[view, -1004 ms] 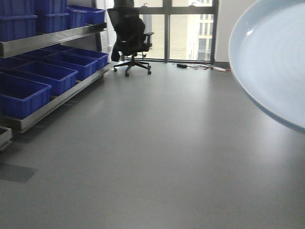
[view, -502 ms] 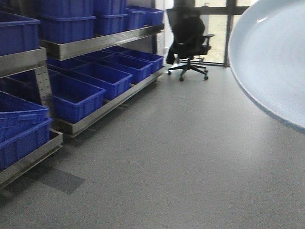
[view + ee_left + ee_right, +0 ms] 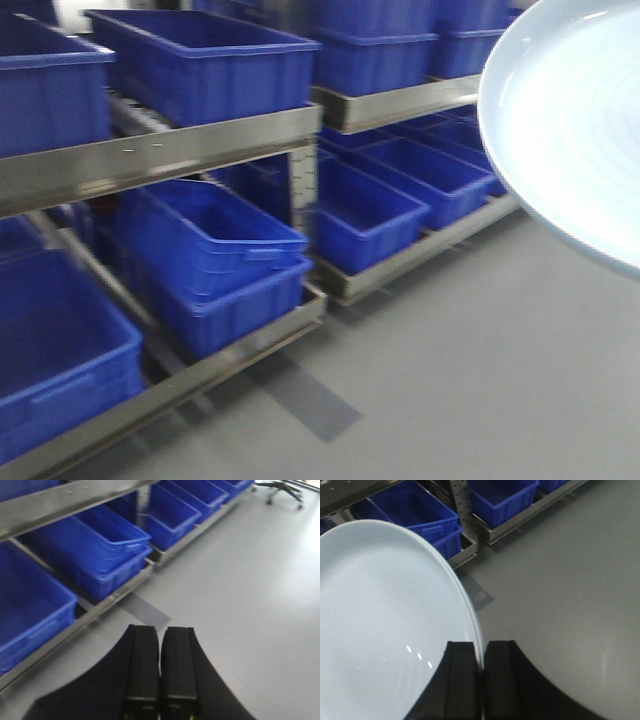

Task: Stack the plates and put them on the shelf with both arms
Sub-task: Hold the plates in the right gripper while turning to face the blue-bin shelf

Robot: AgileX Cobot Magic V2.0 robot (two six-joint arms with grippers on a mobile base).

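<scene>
The right gripper point(image 3: 481, 680) is closed on the rim of the plates point(image 3: 385, 625), with one black finger on each side of the thin edge. In the right wrist view only one pale bluish-white surface shows clearly, so it is hard to tell whether two plates are stacked there. The plates stand tilted in the air above the grey floor point(image 3: 560, 590), touching nothing else. In the front view the same plates point(image 3: 570, 120) fill the upper right corner, in front of the metal shelf point(image 3: 160, 150). The shelf carries many blue bins point(image 3: 200, 65) on its upper level and more blue bins on the lower level near the floor. The left gripper point(image 3: 160, 670) holds nothing; its two fingers are pressed together with only a thin line between them. It hangs above the floor, near the lower shelf rail point(image 3: 100, 610). An office chair point(image 3: 285, 490) stands far behind, at the top right of the left wrist view.
</scene>
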